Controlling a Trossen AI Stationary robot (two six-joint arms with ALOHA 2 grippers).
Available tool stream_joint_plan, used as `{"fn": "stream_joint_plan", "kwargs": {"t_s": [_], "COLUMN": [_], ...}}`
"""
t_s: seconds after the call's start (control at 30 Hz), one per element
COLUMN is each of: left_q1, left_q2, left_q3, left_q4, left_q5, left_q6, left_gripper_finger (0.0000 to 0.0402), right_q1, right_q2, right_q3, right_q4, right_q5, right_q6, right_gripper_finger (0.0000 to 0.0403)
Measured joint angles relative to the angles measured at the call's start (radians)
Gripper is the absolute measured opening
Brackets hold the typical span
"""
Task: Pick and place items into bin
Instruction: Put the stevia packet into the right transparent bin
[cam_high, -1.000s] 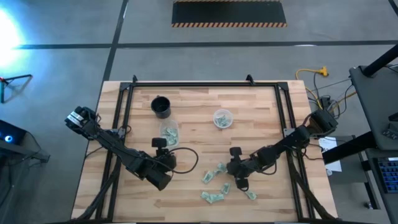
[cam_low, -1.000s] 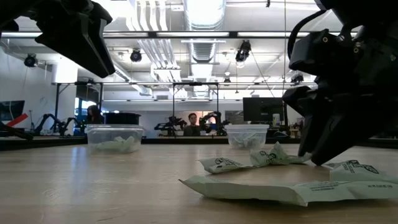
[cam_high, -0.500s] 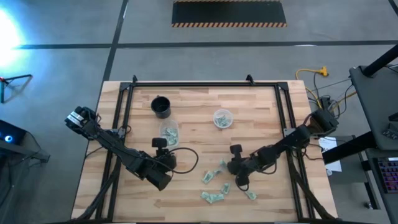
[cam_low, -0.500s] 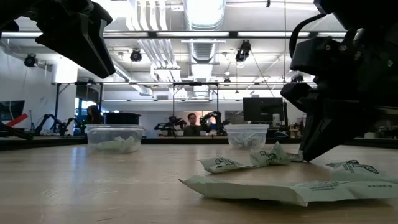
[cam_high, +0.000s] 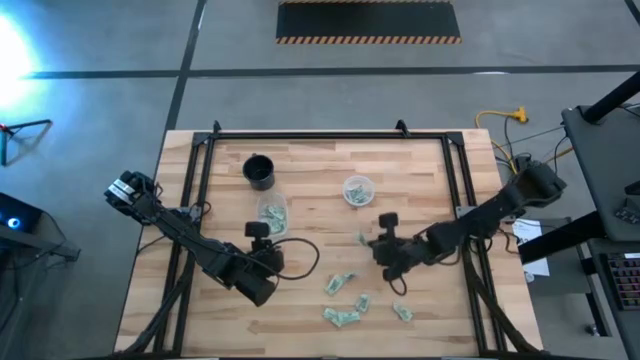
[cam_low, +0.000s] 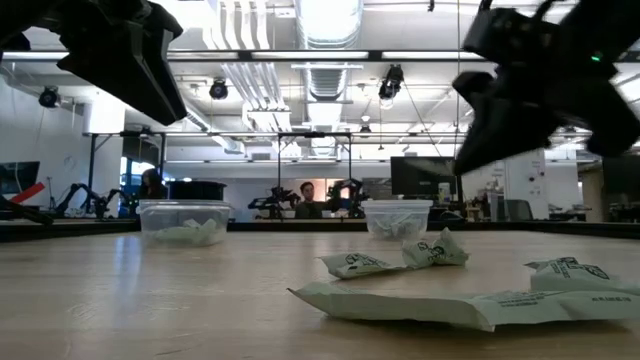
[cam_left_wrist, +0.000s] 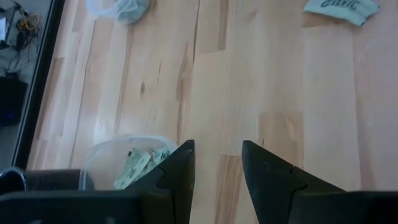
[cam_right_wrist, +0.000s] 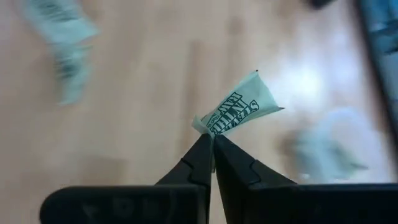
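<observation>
Your right gripper (cam_right_wrist: 213, 144) pinches only the wrapper (cam_right_wrist: 239, 115) corner at the jaw tips, a swing could drop it

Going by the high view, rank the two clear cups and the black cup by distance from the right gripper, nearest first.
From the right gripper, shut on a wrapper:
1. Clear cup at the table's middle, just beyond the gripper.
2. Clear cup farther to the left side, holding wrappers.
3. Black cup at the far left.
</observation>
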Motion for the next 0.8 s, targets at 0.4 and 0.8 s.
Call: {"fn": "stream_joint_plan", "kwargs": {"t_s": [0.4,0.8], "left_q1": [0.000,0.000], "left_q2": [0.000,0.000], "left_q3": [-0.001,-0.005], "left_q4": [0.067,0.065], "left_q5": [-0.002,-0.002], "left_q6": [0.081,0.083], "left_gripper_finger": [0.0116,0.0116], "right_q1": [-0.361,-0.558], "right_q2": [-0.091,0.016], "right_q3": [0.000,0.000], "right_q4": [0.009,0.076], "right_q5": [-0.074,-0.210], "right_q6": [-0.149,-0.180], "right_gripper_finger": [0.0009,0.0009]}}
